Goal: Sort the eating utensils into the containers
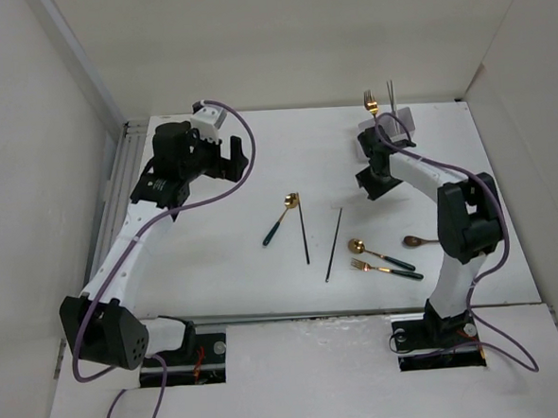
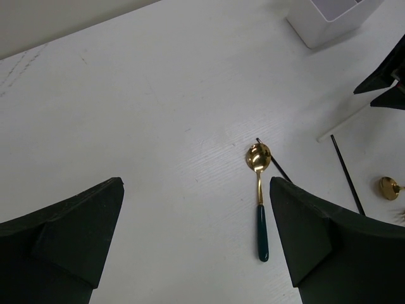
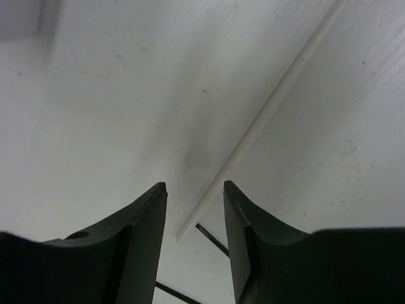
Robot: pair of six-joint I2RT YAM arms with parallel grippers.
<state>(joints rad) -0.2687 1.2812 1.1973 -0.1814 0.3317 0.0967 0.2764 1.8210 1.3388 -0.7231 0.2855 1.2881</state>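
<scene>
My left claw (image 2: 196, 190) is spread wide above the counter (image 2: 126, 95), with a green-handled gold spoon (image 2: 259, 196) lying ahead, nearer its right finger. My right claw (image 3: 195, 190) is narrowly parted and pinches nothing; a thin white stick (image 3: 266, 114) ends between its fingertips. The white holder (image 1: 406, 121) stands just beyond it.

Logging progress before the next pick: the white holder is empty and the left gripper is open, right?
Not empty: the top view shows a gold fork standing in the white holder. The left gripper is open, as you say.
</scene>
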